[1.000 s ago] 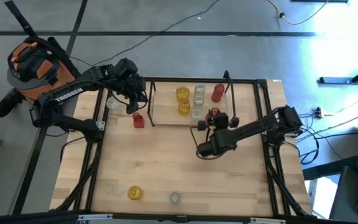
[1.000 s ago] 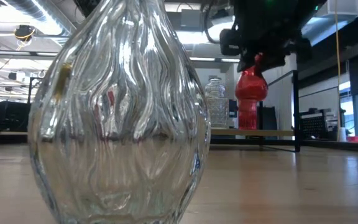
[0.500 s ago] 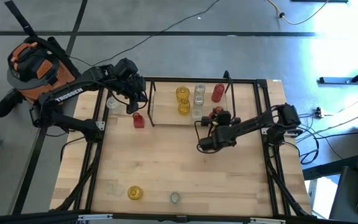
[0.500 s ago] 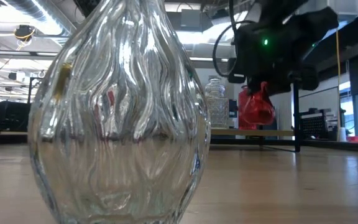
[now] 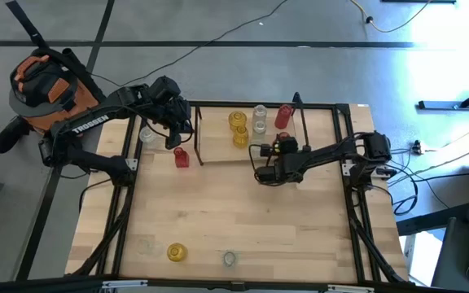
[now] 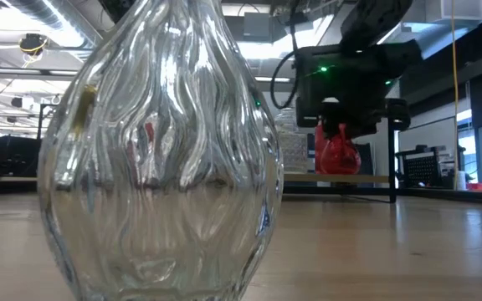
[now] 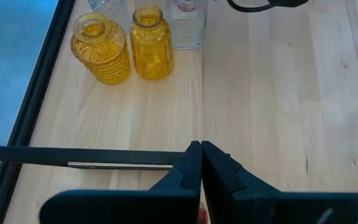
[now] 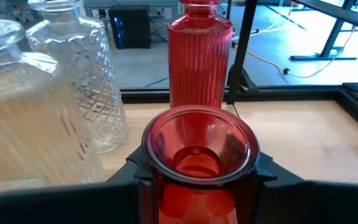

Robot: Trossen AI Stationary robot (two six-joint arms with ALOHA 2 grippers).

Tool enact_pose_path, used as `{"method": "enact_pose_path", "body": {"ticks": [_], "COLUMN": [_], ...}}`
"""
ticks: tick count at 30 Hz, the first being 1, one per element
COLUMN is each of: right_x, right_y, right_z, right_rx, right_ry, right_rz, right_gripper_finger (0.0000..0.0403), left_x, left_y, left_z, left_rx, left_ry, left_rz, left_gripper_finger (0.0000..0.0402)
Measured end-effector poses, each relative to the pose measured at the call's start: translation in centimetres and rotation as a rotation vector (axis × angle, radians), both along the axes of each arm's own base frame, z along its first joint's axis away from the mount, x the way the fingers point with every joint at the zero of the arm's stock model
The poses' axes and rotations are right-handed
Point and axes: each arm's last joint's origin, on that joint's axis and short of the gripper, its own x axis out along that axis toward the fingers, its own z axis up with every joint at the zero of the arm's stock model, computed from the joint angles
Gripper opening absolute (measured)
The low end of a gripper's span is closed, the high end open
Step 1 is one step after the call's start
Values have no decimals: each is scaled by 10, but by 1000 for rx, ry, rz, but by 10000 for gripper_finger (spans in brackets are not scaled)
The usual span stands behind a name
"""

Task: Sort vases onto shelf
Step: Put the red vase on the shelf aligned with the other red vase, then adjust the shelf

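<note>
The shelf [image 5: 218,150] stands at the table's far middle, a light board in a black wire frame. On it stand two yellow vases [image 5: 238,129], two clear vases [image 5: 259,120] and a red ribbed vase [image 5: 283,118]. My right gripper [image 5: 282,148] is at the shelf's near right part, shut on a small red vase [image 8: 197,149]. The right wrist view shows clear vases [image 8: 79,81] and the red ribbed vase [image 8: 201,56] just beyond it. My left gripper [image 5: 177,137] is shut, hovering at the shelf's left end above a red vase [image 5: 181,157] that stands on the table. My right gripper pinches the small red vase by its neck [image 8: 166,186], just under the flared rim, one finger [image 8: 135,168] on each side. The fingers come from the table's near side, slanting down. The vase hangs upright below the gripper [image 6: 337,155]; whether its base touches the shelf board I cannot tell.
Loose on the table are a clear vase [image 5: 146,134] left of the shelf, a yellow vase [image 5: 176,252] and a clear vase [image 5: 229,259] near the near edge. That clear vase [image 6: 161,150] fills the low view's front. The shelf's black posts [image 8: 244,50] rise beside the red vases.
My right gripper has carried the red vase toward the far edge and down, from above the table in front of the shelf to the level of the shelf board. The vase tipped on the way and now hangs upright.
</note>
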Motion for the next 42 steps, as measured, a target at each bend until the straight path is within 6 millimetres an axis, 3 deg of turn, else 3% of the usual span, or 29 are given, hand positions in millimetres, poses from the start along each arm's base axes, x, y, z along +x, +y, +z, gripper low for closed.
{"method": "enact_pose_path", "body": {"ticks": [12,21,27,36,39,42], "right_x": [6,6,6,16,18,12], "right_y": [-3,-2,-3,-3,-3,-1], "right_z": [-1,-1,2,39,63,101], "right_rx": [23,52,10,-93,-100,-114], "right_ry": [6,12,33,97,104,45], "right_rz": [23,24,25,29,10,-33], "right_gripper_finger": [100,205,242,247,247,247], "left_x": [0,0,0,0,0,0], "left_y": [0,0,0,0,0,0], "left_z": [0,0,0,0,0,0], "left_rx": [0,0,0,4,4,4], "left_ry": [0,1,1,1,1,1], "left_rz": [1,1,1,-4,-5,-5], "left_gripper_finger": [0,0,0,0,0,0]}}
